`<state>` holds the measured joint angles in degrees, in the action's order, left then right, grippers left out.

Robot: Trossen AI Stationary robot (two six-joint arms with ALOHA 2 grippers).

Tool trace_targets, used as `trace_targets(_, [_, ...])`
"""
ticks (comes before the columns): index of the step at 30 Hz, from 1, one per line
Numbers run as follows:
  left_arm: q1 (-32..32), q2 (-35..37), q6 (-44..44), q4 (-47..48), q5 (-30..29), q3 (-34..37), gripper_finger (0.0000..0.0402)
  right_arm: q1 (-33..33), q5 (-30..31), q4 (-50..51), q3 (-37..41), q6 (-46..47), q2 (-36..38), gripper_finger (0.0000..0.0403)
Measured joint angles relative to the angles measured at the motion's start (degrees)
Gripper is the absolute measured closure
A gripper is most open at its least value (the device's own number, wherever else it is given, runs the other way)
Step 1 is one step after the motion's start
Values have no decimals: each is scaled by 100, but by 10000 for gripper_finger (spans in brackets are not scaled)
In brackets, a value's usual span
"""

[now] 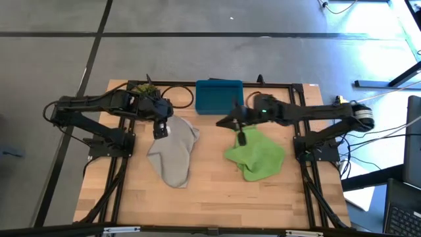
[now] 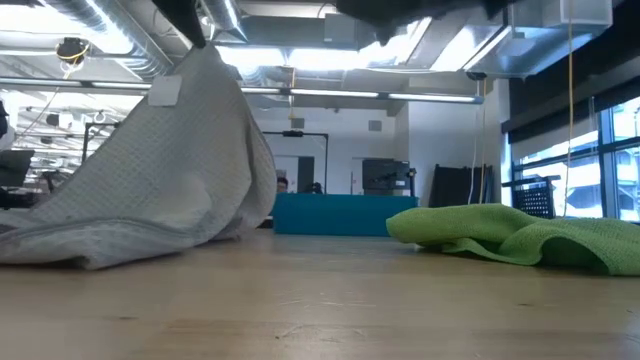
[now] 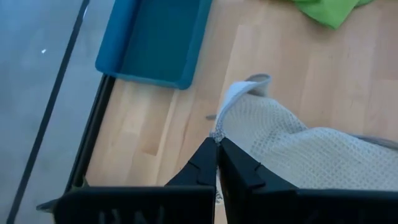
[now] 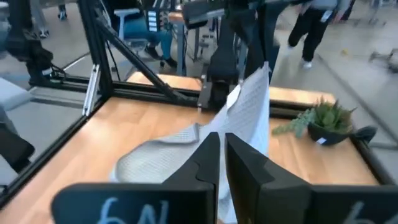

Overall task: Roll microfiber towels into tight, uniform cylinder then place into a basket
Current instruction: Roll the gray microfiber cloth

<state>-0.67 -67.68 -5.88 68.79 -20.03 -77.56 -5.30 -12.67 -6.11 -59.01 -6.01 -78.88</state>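
On the wooden table [image 1: 210, 191], the soft light grey microfiber towel [image 1: 174, 151] is hanging by a corner pinched in the left gripper [image 3: 217, 142], whose fingers are closed tight. Right of it, the bright lime green towel [image 1: 256, 157] is lying beneath the right gripper [image 1: 241, 137], fingers nearly closed high above it. Behind both, the teal-blue rectangular plastic basket [image 1: 219, 97] is sitting apart.

Light grey towel [image 1: 172, 150], its weave a fine waffle grid with a white tag at one edge; bright lime green towel [image 1: 256, 157], plain in colour with a faint woven texture; teal-blue basket [image 1: 219, 96], uniform inside and out. Pale wooden surface [image 1: 210, 197] with blond plank grain, bordered by a black metal frame [image 1: 204, 86]; both arms and the left hand [image 3: 217, 160] and right hand [image 4: 222, 152] matt black. Small plant [image 4: 323, 117] with green spiky leaves in a dark pot; floor [image 1: 197, 39] grey, crossed by dark seam lines.
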Motion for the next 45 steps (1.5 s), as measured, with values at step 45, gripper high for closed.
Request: trace_targets(45, [350, -2, 54, 120, -262, -271, 402, 75, 1502, 1269, -3514, -171, -3511, 228])
